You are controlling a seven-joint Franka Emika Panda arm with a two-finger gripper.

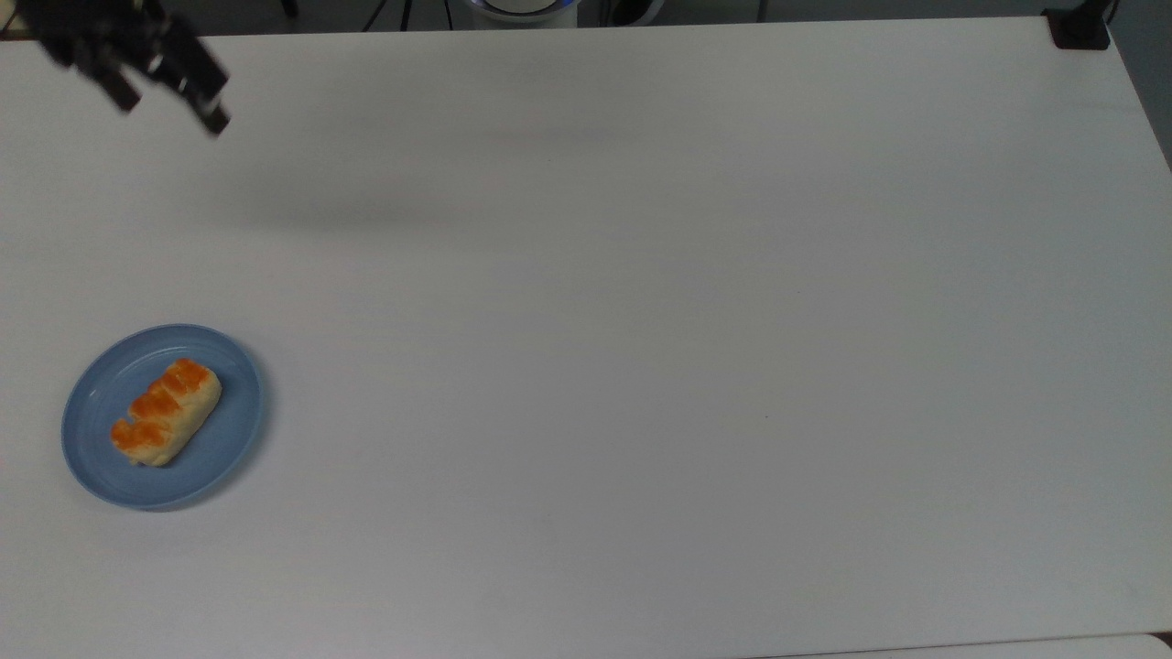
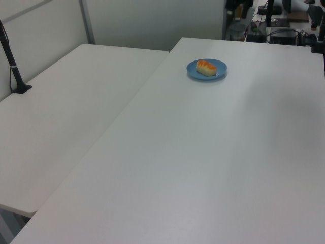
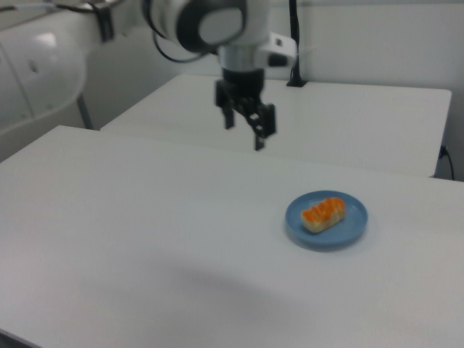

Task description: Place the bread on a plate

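The bread (image 1: 165, 412) lies on the light-blue plate (image 1: 233, 444) near the top view's left edge, free of any grip. The left view has the bread (image 2: 205, 66) on the plate (image 2: 222, 71) at the far side of the table. In the right view the bread (image 3: 323, 214) rests across the plate (image 3: 350, 230). My gripper (image 1: 169, 108) hangs high near the top view's upper left corner, well away from the plate. In the right view the gripper (image 3: 243, 135) is open and holds nothing, above the table and to the left of the plate.
A black clamp (image 1: 1079, 27) sits at the table's far right corner in the top view. A second white table (image 2: 66, 117) with a black post (image 2: 12, 63) adjoins on the left view's left. Cables and equipment (image 2: 277, 30) stand behind the table.
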